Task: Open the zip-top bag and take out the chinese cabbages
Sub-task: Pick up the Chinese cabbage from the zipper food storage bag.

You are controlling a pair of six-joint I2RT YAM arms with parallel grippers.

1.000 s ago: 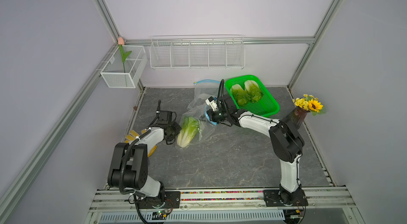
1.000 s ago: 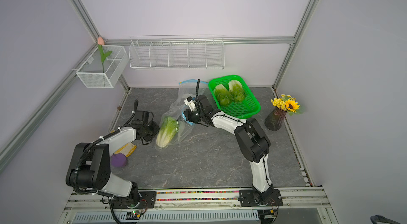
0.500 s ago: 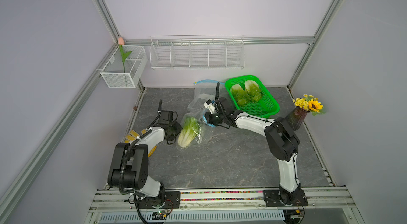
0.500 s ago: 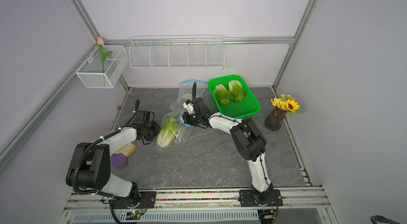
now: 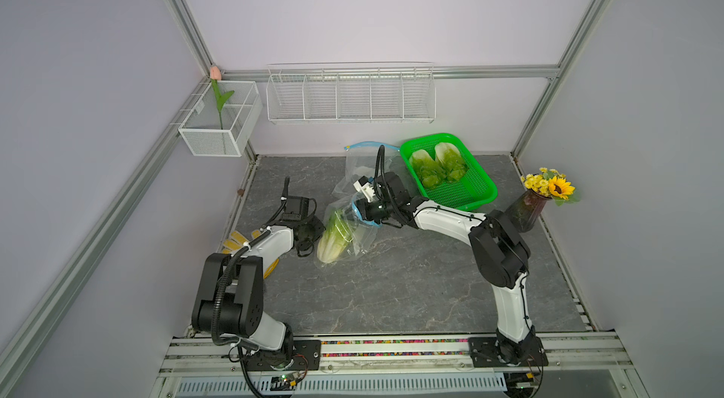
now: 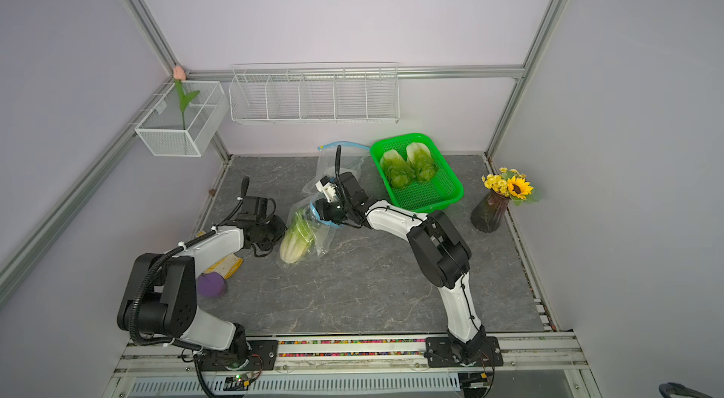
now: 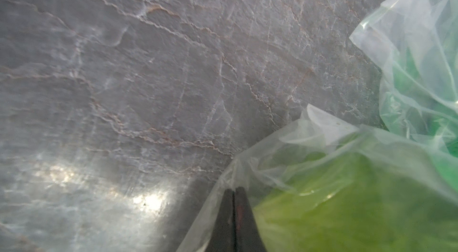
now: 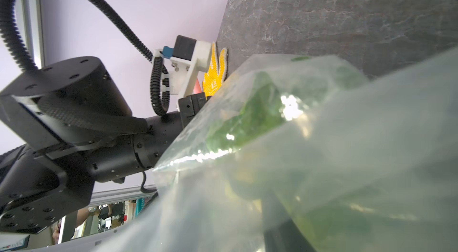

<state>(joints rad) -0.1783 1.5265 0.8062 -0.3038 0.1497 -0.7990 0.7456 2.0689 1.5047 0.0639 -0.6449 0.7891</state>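
Two arms of mine reach in from the 6 o'clock edge of the desk [image 5: 391, 290]. Nearest, at about 8 o'clock, a purple lump [image 6: 211, 285] and a yellow glove [image 6: 225, 265] lie by my left arm [image 5: 274, 239], which partly covers the glove.

Just past them, a little to the 9 o'clock side of the middle, one cabbage [image 5: 331, 243] lies inside a clear bag [image 5: 362, 241]. Its white base points to 7 o'clock and its green leaves to 1 o'clock. My left jaws are at the bag's 9 o'clock side, pressed together and pinching a fold of its film. The left wrist view shows the plastic caught between them, low over the desk.

My right arm [image 5: 442, 218] comes in from 5 o'clock. Its jaws sit at the leafy end of that cabbage, with a blue zip strip [image 5: 358, 216] curling round them. Film fills most of the right wrist view, so I cannot tell whether my right jaws, which are part open, touch the cabbage.

At 3 o'clock a dark vase [image 5: 525, 212] holds yellow flowers [image 5: 556, 186]. More clear film rises behind my right wrist to a second blue strip [image 5: 368, 144]; I cannot tell if it belongs to the same bag. At 1 o'clock a green basket [image 5: 462, 196] holds two more cabbages [image 5: 425, 173], side by side and touching.

On the back wall at 12 o'clock hangs a white wire rack [image 5: 350, 102]. At 10 o'clock is a wire box [image 5: 213, 143] with a tulip [image 5: 219, 102] standing in it.
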